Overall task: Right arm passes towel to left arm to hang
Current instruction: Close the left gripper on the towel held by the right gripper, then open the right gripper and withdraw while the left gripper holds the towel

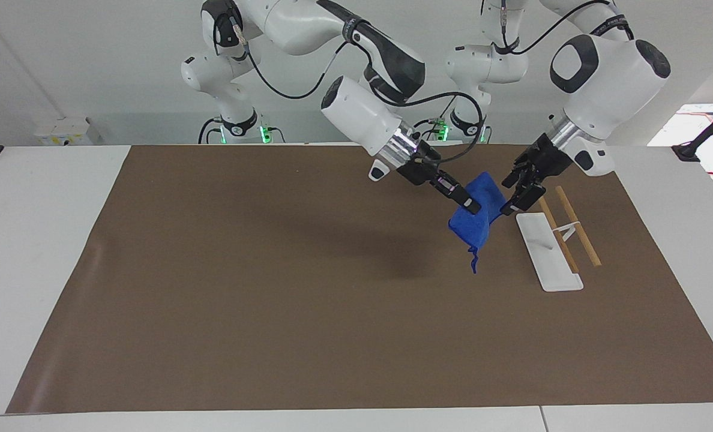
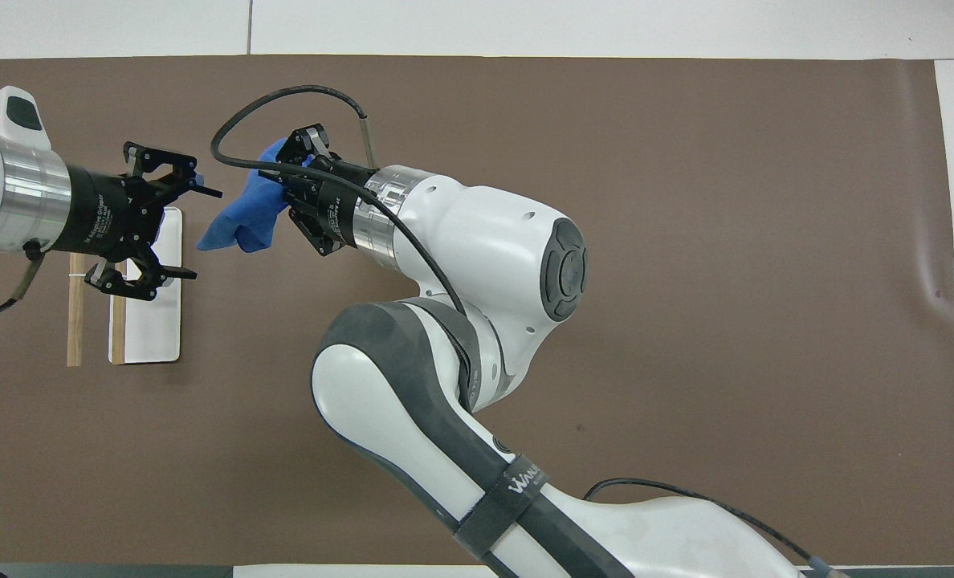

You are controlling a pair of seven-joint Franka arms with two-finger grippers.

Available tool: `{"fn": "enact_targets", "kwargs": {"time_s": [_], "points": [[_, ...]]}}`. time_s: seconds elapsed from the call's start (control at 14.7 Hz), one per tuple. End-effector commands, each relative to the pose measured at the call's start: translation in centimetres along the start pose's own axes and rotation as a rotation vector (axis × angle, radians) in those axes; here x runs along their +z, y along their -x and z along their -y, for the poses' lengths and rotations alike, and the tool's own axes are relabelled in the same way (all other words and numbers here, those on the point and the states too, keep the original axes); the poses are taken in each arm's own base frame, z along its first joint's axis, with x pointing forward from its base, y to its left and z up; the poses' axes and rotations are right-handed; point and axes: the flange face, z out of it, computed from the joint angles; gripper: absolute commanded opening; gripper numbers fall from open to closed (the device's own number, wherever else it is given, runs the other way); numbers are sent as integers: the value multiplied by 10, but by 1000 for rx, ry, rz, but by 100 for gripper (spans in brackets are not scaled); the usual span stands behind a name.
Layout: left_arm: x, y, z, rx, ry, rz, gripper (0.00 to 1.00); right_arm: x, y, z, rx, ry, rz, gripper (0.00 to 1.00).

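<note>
The right arm [image 1: 308,24] reaches across the brown mat [image 1: 272,288] on the bench [image 1: 32,240], its gripper [image 1: 470,207] clamped on a blue towel [image 1: 473,228] held up in the air above the mat. The towel droops from the closed fingertips, a short loop [image 1: 474,264] dangling from its lowest corner. The left arm [image 1: 602,84] faces it from its own end of the bench, its gripper [image 2: 196,233] spread wide, just beside the towel's hanging edge, over the white tray [image 1: 545,252]; whether it touches the cloth cannot be told. The tray lies flat on the mat with a small rack of two wooden rods [image 1: 578,234] alongside it, toward the left arm's end of the bench.
</note>
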Motion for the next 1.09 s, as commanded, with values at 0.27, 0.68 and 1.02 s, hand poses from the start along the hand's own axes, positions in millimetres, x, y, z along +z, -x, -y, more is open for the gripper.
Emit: {"fn": "enact_targets", "kwargs": {"time_s": [0.27,0.68,1.02], "points": [[20,-22,-1,-304,156,120,95,1,3,6,-10,-8,-11,0],[32,-24,-4,-328,157,127,0,1,1,7,-11,-10,-15,0],[18,-27,-8,-294,184,118,0,-2,-3,10,-12,-15,-20,0]]}}
